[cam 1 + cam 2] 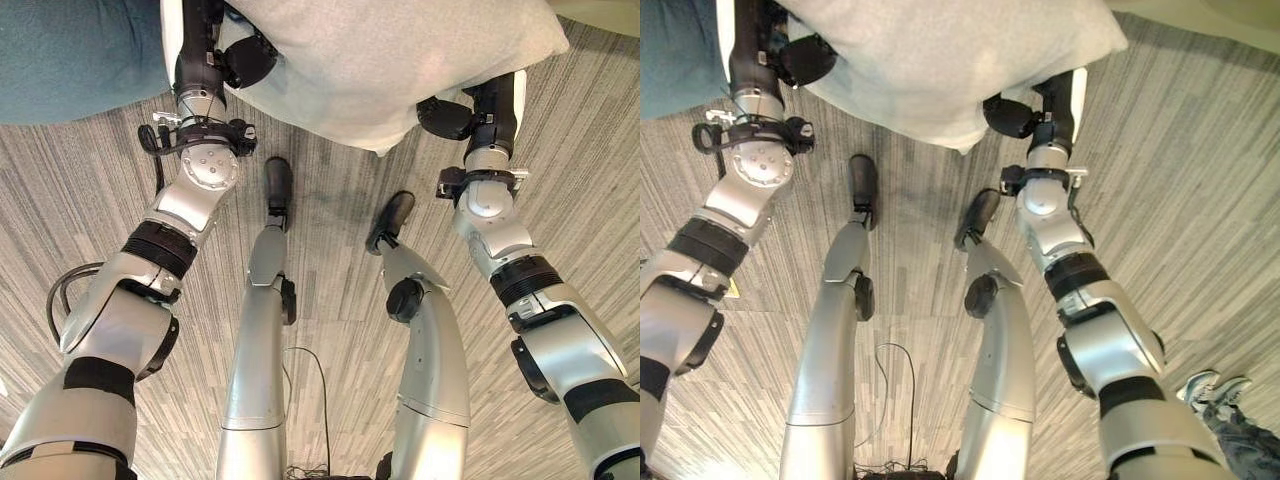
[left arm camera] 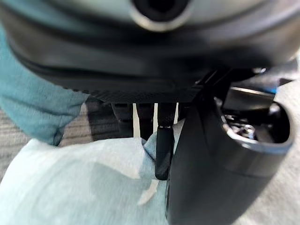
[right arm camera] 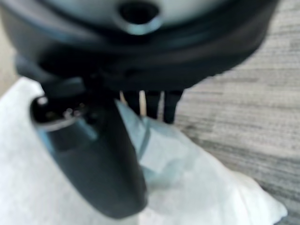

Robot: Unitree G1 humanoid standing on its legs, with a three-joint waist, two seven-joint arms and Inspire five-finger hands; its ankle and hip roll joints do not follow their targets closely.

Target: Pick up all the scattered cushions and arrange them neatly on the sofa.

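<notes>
The robot is closing its hands on one large pale grey cushion [image 1: 390, 60], not yet lifted, taking it from two opposite sides so that the soft, bulky thing won't be sagging or slipping out. The left hand [image 1: 240, 60] is starting to close around the cushion's left edge, its thumb on the near face and its fingers [image 2: 162, 145] pressing into the fabric behind, and the right hand [image 1: 1025, 110] is starting to close around the right edge the same way, thumb over the cloth near a corner. A teal cushion [image 1: 70, 55] is lying just beside the left hand, probably on the floor, though the view is too cropped to be sure. In my judgement the grasp is under way, before the carry to the sofa, with the teal one left to collect.
</notes>
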